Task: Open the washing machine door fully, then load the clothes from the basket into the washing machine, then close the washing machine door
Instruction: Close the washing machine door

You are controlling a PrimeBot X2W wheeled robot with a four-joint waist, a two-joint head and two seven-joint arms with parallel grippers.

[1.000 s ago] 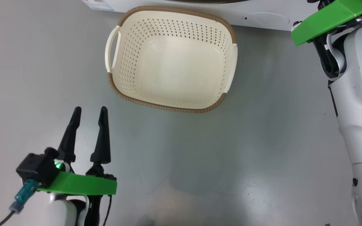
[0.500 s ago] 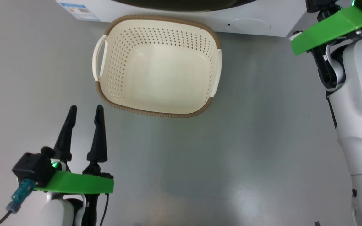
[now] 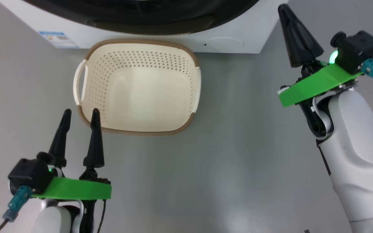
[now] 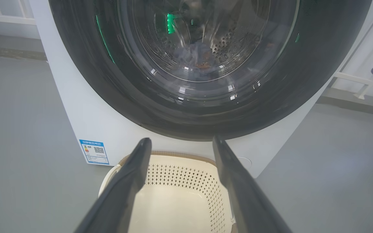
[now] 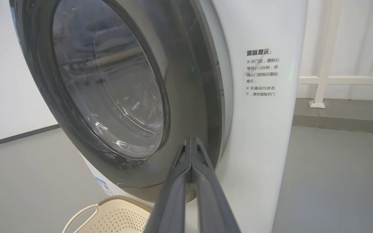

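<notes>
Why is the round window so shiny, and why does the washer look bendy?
Left wrist view: the washing machine door mirrors white and green lights, hazing the drum. Right wrist view: the wide lens curves the sides of the washing machine. Head view: soft sheen on the floor.

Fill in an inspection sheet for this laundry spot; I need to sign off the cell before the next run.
Surface: grey floor, smooth, slightly glossy.
Job's things: washing machine door looks shut against the washing machine; clothes lie in the drum behind the glass; basket empty, on the floor in front of the washer.
Clutter: nothing seen.
Grippers: left gripper open, empty, by the basket's near corner; right gripper shut, empty, raised beside the washer's right corner.
Cables: dark cable and teal plug at the left wrist; another teal plug at the right wrist.
Surroundings: white railing by the wall; blue label low on the washer.
</notes>
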